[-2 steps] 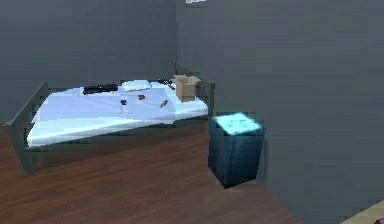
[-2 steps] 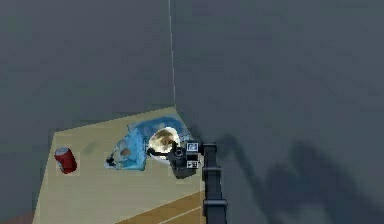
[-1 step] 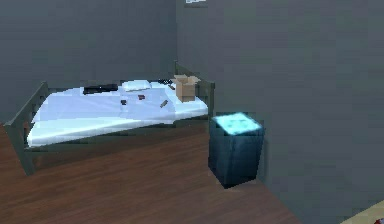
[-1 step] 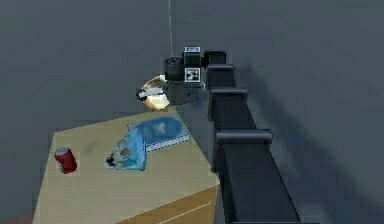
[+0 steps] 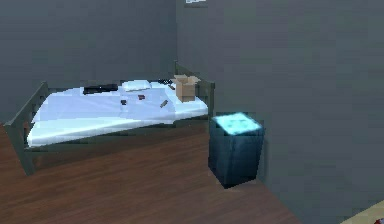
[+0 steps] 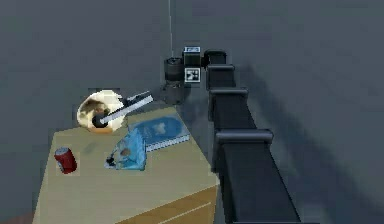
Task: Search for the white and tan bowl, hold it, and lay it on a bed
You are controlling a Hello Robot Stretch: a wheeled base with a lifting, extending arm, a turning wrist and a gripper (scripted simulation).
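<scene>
pincer [image 6: 118,112] at bowl [image 6: 96,106] on bench [image 6: 85,196]; you can't tell if it holds anything. lift crooked and you may knock the red can [image 6: 65,160].

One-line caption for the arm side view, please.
Arm extended, gripper at a white and tan bowl, at a wooden tabletop's far edge, near a red can and blue booklets.

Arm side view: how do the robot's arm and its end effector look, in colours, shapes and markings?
The arm is a dark square bar built of stepped, box-like segments. At its far end stand two small white squares with black marks. Left of them is the end effector: a dark body with two thin, greyish fingers.
</scene>
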